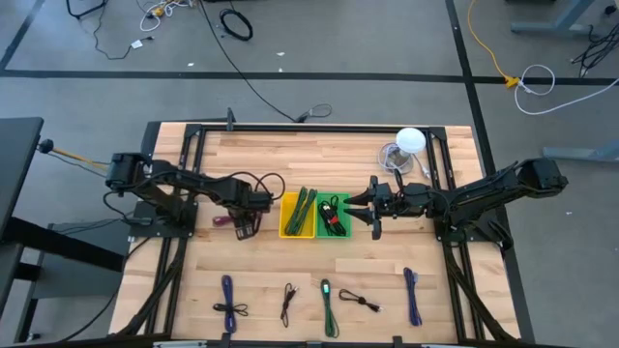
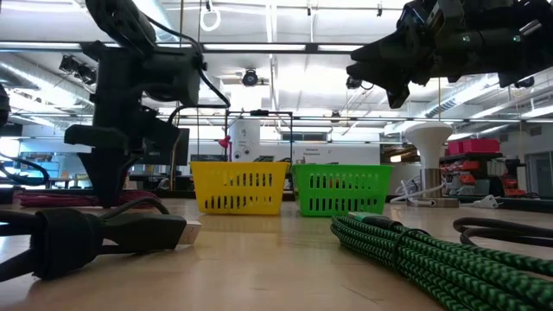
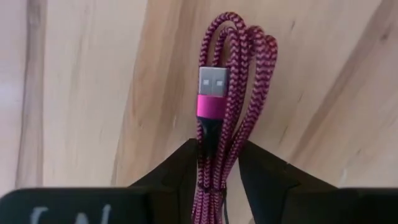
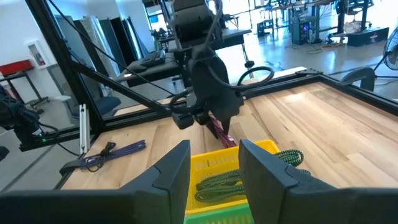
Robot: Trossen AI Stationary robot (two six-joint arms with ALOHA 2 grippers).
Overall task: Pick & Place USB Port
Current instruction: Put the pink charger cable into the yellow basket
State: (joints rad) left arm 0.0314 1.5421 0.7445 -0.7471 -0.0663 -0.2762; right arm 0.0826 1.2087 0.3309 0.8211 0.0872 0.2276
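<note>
A magenta braided USB cable (image 3: 233, 93), coiled into a bundle, lies on the wooden table left of the yellow basket (image 1: 297, 215). It also shows in the high view (image 1: 223, 220). My left gripper (image 1: 245, 224) stands over it, pointing down and shut on it. Its silver USB plug (image 3: 213, 87) sticks out beyond the fingers. My right gripper (image 1: 373, 207) hovers open and empty at the right side of the green basket (image 1: 334, 216). The yellow basket holds green cables and the green basket holds a black cable. My left gripper pinches the magenta cable bundle (image 3: 214, 163) between its two fingers, just behind the plug's magenta collar, with several strands in the gap. The fingers come from above, pointing down, and lie across the bundle. In the low view the cable (image 2: 60, 199) lies at table level.
Several coiled cables lie in a row along the near edge: purple (image 1: 229, 295), black (image 1: 288, 303), green (image 1: 329, 305), black (image 1: 360, 302) and purple (image 1: 413, 295). A white lamp (image 1: 410, 141) stands at the far right. Black frame rails run along both table sides.
</note>
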